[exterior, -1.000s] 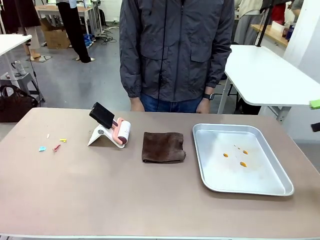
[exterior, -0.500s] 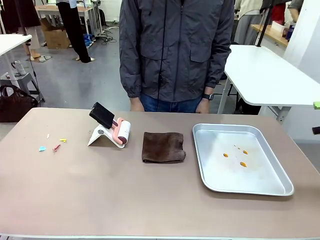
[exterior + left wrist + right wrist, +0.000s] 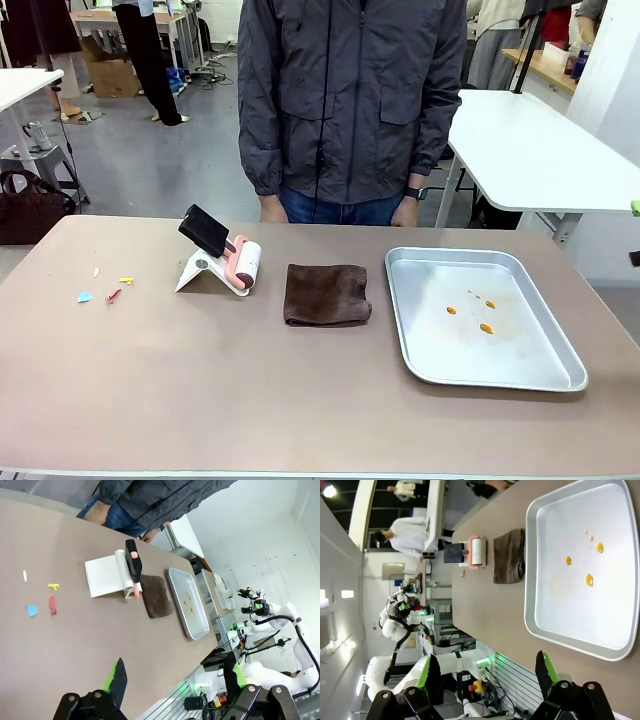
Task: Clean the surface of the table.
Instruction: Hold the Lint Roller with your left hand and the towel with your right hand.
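The matte tan table (image 3: 200, 400) spreads smooth and pale-edged across the foreground, with grey workshop floor (image 3: 170, 170) beyond. Tiny coloured scraps (image 3: 108, 293) lie near its left edge, a soft brown cloth (image 3: 327, 294) mid-table, and a shiny orange-spotted metal tray (image 3: 520, 350) toward the right edge. Left pincer (image 3: 175, 672) and right pincer (image 3: 487, 665) are both released, holding nothing.

We seem to be in a robotics lab. A white worktable (image 3: 530, 150) stands at the right, and a cardboard box (image 3: 112, 75) sits on the floor at upper left.

Left jaws, right jaws: spread wide
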